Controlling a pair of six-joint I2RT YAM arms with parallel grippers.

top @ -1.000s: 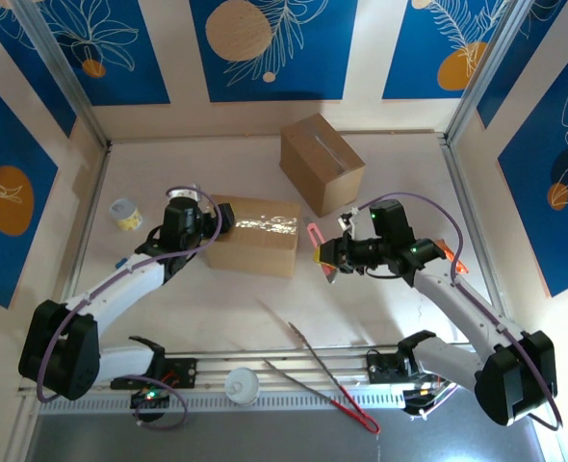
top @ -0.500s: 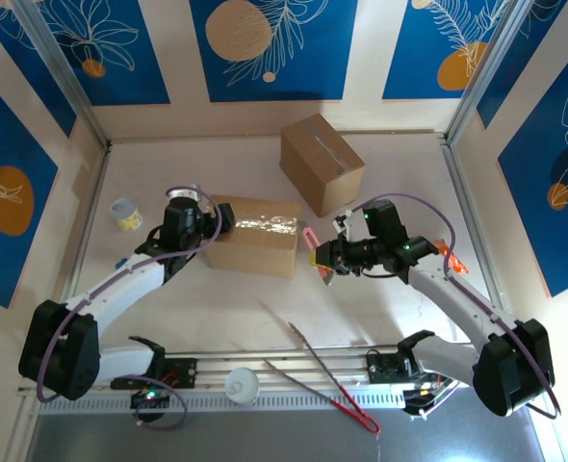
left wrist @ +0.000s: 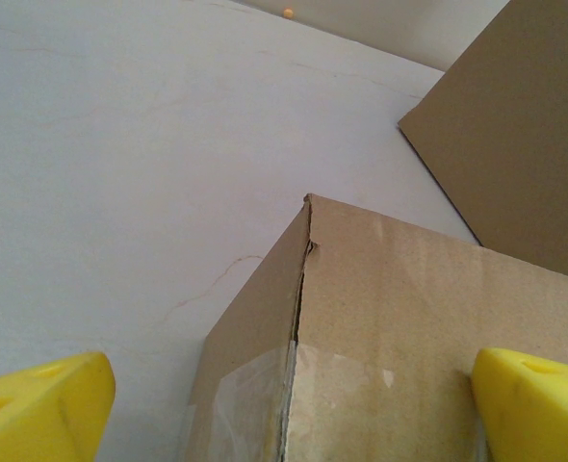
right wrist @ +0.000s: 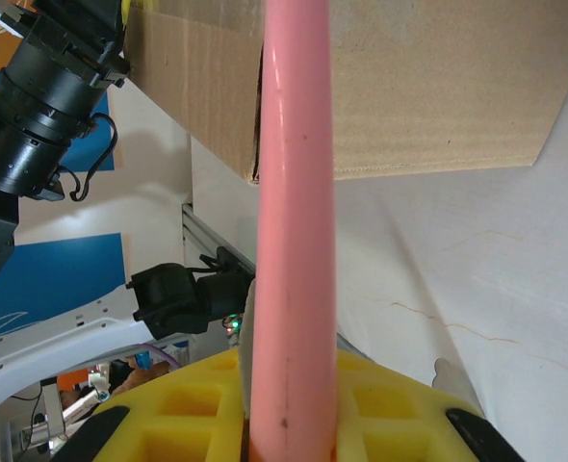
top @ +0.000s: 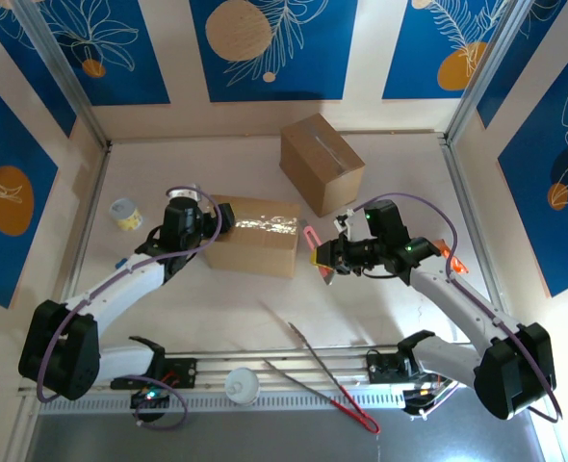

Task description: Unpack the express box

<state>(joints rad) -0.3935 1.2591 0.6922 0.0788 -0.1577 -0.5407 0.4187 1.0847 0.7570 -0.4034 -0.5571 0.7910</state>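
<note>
**A:** So, where is the express box sitting?

**B:** The express box (top: 253, 236) is lying around the middle of the table (top: 217, 308), with its taped top facing up. A second carton (top: 321, 162) is standing apart from it, toward the far edge.

**A:** And how is the left arm posing?

**B:** It is stretching diagonally from the near-left corner, with the forearm running low over the table. The left gripper (top: 210, 219) is hovering at the box's left end. In the wrist view its yellow fingertips (left wrist: 38, 409) are standing wide apart and straddling that end's upper corner. I cannot tell whether either one is touching the cardboard.

**A:** What about the right arm?

**B:** It is rising from the near-right corner along the right edge and bending at the elbow. The forearm is pointing left, toward the box's right end. The right gripper (top: 326, 260) is pinching narrowly on a pink tool (top: 311, 236), whose shaft is sticking out between the pads toward the box.

**A:** Is the tool meeting the box?

**B:** Its tip is sitting just beside the right end. Whether it is making contact, I cannot tell.
</note>
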